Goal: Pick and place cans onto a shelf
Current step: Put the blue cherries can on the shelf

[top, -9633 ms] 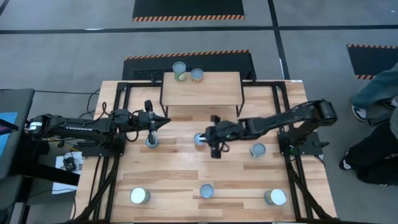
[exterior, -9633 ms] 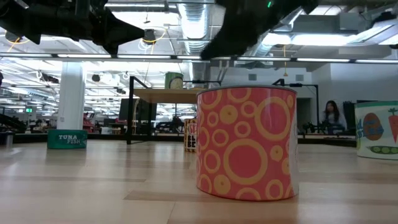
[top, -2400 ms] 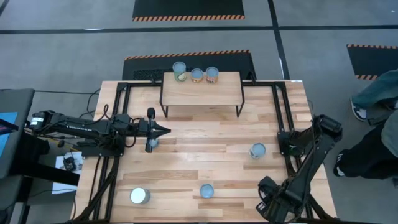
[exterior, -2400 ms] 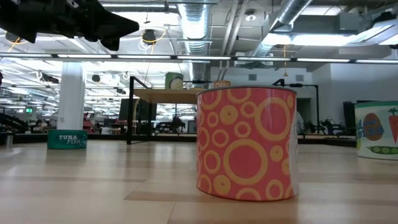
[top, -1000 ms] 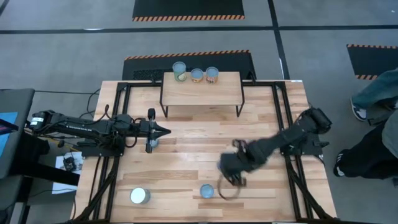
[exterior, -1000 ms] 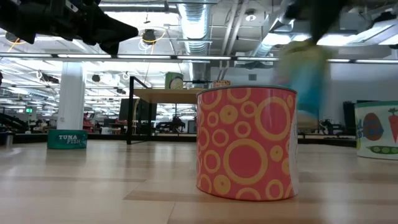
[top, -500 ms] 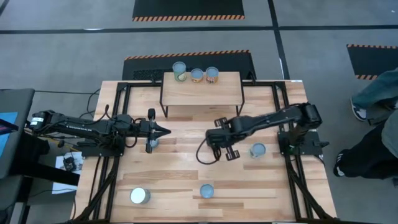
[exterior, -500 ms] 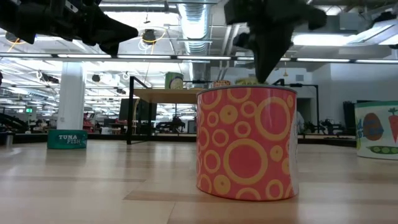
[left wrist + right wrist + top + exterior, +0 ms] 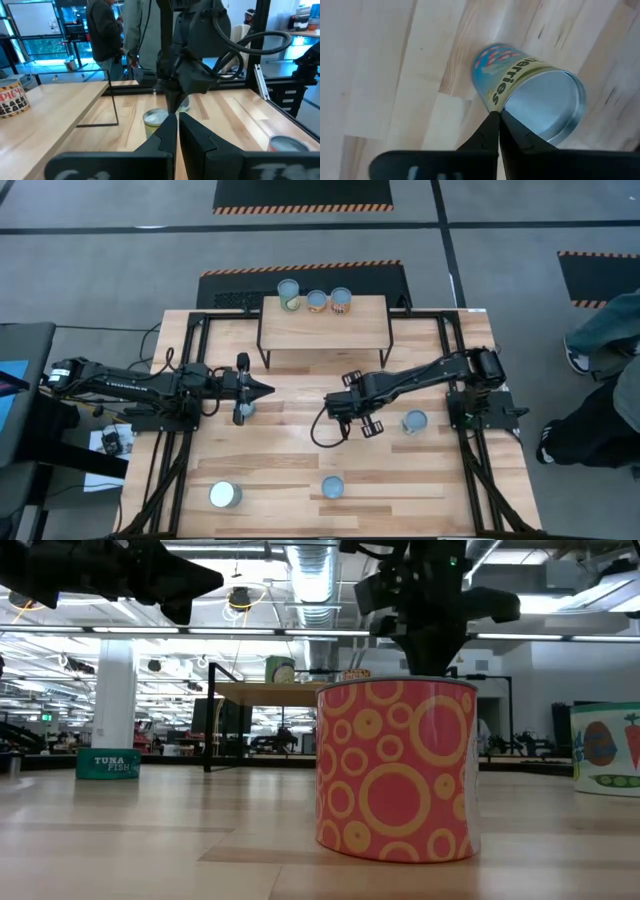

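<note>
The right gripper, fingers pressed together, hangs over the middle of the counter, directly above a blue-labelled can that it hides from overhead. At its 9 o'clock the left gripper, also pressed together and holding nothing, hovers beside a can on the counter. Outward, three cans stand along the far edge of the shelf at 12 o'clock, one can sits at 3 o'clock, and two more, a small one and a wider one, sit near the front edge towards 6 and 7 o'clock.
</note>
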Robot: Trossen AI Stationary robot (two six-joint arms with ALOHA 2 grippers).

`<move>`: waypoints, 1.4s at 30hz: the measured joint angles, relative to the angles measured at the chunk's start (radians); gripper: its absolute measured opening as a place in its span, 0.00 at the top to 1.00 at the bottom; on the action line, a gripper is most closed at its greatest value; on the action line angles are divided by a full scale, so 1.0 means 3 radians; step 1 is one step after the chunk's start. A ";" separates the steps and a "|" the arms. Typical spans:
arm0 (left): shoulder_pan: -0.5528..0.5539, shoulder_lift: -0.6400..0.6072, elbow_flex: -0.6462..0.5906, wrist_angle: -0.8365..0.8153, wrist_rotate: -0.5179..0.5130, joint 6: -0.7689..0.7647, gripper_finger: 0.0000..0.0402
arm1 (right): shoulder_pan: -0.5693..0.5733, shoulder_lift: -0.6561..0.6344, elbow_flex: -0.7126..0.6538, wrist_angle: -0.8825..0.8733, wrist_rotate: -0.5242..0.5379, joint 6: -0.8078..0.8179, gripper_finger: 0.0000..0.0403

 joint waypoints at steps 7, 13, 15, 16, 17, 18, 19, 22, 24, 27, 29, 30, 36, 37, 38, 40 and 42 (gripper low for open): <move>0.0000 0.0000 0.0000 -0.0087 0.0001 0.0030 0.98 | 0.0070 -0.0003 0.0000 -0.0046 0.0344 0.0313 0.80; 0.0000 0.0010 0.0000 -0.0115 0.0002 0.0118 0.98 | 0.0152 -0.0237 0.0000 -0.0218 0.0444 0.0744 0.71; -0.0001 0.0010 0.0000 -0.0129 0.0003 0.0114 0.98 | 0.0218 -0.0347 0.0000 -0.0222 0.0446 0.0923 0.69; -0.0001 0.0010 0.0000 -0.0138 0.0006 0.0096 0.98 | 0.0260 -0.0416 -0.0016 -0.0197 0.0446 0.1008 0.69; -0.0001 0.0010 0.0000 -0.0143 0.0018 0.0069 0.98 | 0.0303 -0.0489 -0.0045 -0.0127 0.0446 0.1086 0.69; -0.0001 0.0010 0.0000 -0.0153 0.0025 0.0050 0.98 | 0.0350 -0.0572 -0.0101 -0.0003 0.0446 0.1154 0.69; -0.0001 0.0010 0.0000 -0.0176 0.0024 0.0040 0.98 | 0.0392 -0.0661 -0.0197 0.0169 0.0446 0.1199 0.70; -0.0001 0.0010 0.0000 -0.0196 0.0025 0.0037 0.98 | 0.0520 -0.0924 -0.0610 0.0815 0.0449 0.1222 0.76; -0.0001 0.0010 0.0000 -0.0192 0.0024 0.0037 0.98 | 0.0580 -0.1107 -0.0915 0.1269 0.0508 0.1223 0.83; -0.0001 0.0010 0.0000 -0.0175 0.0024 0.0038 0.98 | 0.0628 -0.1341 -0.1363 0.1984 0.0543 0.1230 0.94; -0.0001 0.0010 0.0000 -0.0174 0.0024 0.0038 0.98 | 0.0630 -0.1454 -0.1643 0.2478 0.0544 0.1230 0.98; -0.0001 0.0010 0.0000 -0.0173 0.0023 0.0038 0.98 | 0.0621 -0.1492 -0.1771 0.2759 0.0547 0.1230 0.98; -0.0001 0.0010 0.0000 -0.0151 0.0022 0.0038 0.98 | 0.0509 -0.1508 -0.2288 0.3900 0.0554 0.1486 0.90; -0.0001 0.0010 0.0000 -0.0139 0.0022 0.0038 0.98 | 0.0484 -0.1481 -0.2290 0.3858 0.0577 0.1598 0.89; -0.0001 0.0010 0.0000 -0.0135 0.0022 0.0038 0.98 | 0.0458 -0.1441 -0.2286 0.3832 0.0609 0.1701 0.88; -0.0001 0.0010 0.0000 -0.0128 0.0022 0.0038 0.98 | 0.0413 -0.1373 -0.2286 0.3688 0.0656 0.1841 0.85; -0.0001 0.0009 0.0000 -0.0118 0.0021 0.0037 0.98 | 0.0382 -0.1305 -0.2290 0.3634 0.0711 0.1913 0.82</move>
